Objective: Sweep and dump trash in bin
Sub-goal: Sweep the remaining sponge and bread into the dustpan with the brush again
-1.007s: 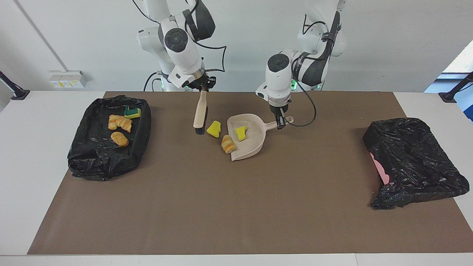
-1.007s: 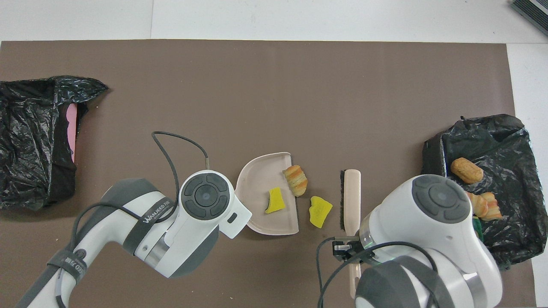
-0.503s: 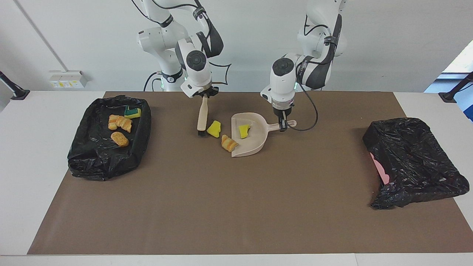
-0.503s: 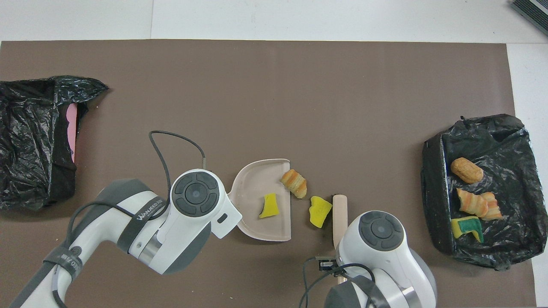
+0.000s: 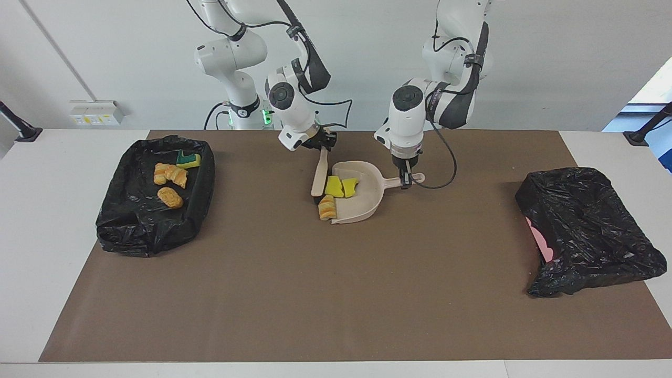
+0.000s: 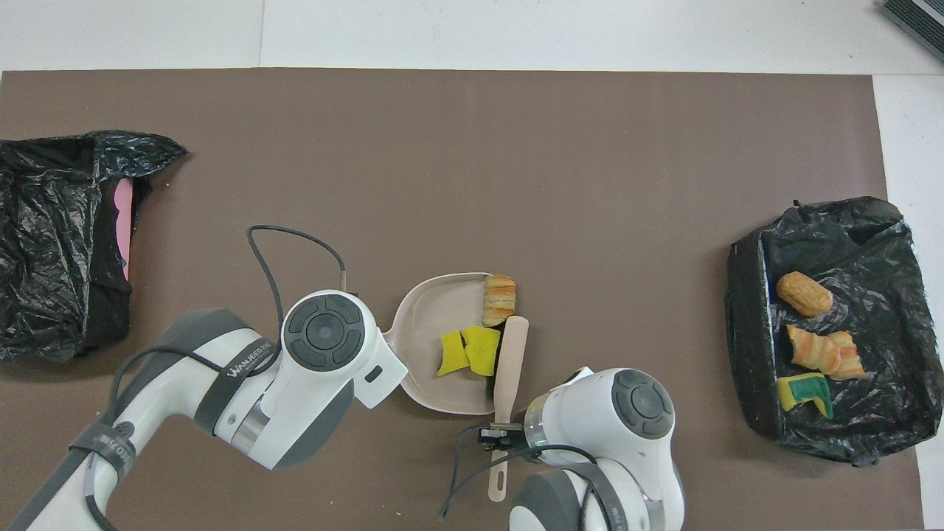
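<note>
"WANJEED" is printed on the left arm's strap, possibly misread. Left hand (image 5: 405,176) is clamped on the beige dustpan (image 5: 367,195) handle; right hand (image 5: 321,143) is gripped on the brush (image 5: 318,176). Since a second ago, a yellow sponge chunk (image 5: 333,186) has been swept into the pan beside another; the striped pastry (image 5: 326,207) sits at its lip. Crinkled black-bagged bin (image 5: 593,236) is at the left arm's end.

Brown mat (image 5: 336,294), wall socket (image 5: 94,112), white table (image 5: 31,210)
</note>
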Robot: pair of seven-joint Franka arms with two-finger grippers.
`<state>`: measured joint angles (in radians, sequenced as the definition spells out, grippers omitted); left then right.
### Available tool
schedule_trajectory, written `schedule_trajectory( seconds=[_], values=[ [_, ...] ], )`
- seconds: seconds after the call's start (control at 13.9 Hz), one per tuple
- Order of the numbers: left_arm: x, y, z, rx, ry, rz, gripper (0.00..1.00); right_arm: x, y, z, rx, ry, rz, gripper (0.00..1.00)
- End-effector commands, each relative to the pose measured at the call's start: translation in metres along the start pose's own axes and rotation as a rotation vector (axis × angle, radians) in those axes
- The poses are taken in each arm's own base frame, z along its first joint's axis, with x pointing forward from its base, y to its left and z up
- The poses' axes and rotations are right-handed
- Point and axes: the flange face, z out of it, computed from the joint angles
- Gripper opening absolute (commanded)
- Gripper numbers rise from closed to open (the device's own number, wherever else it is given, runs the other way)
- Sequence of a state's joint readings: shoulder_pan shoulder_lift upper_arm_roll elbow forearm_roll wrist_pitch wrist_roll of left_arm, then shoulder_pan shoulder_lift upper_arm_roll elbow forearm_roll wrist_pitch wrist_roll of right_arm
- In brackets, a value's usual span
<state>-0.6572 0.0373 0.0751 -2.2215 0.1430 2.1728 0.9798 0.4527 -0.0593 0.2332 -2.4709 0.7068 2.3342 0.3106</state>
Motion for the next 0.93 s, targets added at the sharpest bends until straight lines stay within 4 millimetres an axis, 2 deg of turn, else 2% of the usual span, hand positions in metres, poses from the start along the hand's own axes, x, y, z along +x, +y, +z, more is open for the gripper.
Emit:
schedule_trajectory(
  seconds=[0.0,0.07,0.14,0.22,0.36,0.5,0.65,0.72,0.86],
  values=[
    [-0.007,0.005,0.006,0.02,0.001,0.004,0.0,0.017,-0.037,-0.003,0.111,0.006,0.019,0.0],
    [-0.007,0.004,0.005,0.023,0.003,0.004,0.0,0.018,-0.048,-0.012,0.128,0.015,0.013,0.0],
    [-0.009,0.004,0.006,0.018,0.001,0.0,0.0,0.012,-0.052,-0.023,0.133,0.005,0.012,0.0],
    [-0.013,0.002,0.007,0.016,0.0,-0.008,0.0,0.003,-0.051,-0.042,0.129,-0.028,-0.008,0.0],
    [-0.015,0.0,0.007,0.02,0.004,-0.014,0.0,0.004,-0.028,-0.09,0.033,-0.056,-0.056,0.0],
    [-0.015,0.0,0.006,0.021,0.005,-0.014,0.0,0.001,-0.019,-0.118,-0.149,-0.092,-0.143,0.0],
    [-0.019,-0.002,0.008,0.019,0.004,-0.023,0.0,0.005,-0.009,-0.121,-0.288,-0.059,-0.221,0.0],
    [-0.021,-0.003,0.008,0.018,0.004,-0.027,0.0,0.018,0.001,-0.122,-0.313,-0.062,-0.239,0.0],
    [-0.021,-0.003,0.008,0.018,0.004,-0.029,0.0,0.042,0.023,-0.107,-0.454,-0.07,-0.335,0.0]
  ],
)
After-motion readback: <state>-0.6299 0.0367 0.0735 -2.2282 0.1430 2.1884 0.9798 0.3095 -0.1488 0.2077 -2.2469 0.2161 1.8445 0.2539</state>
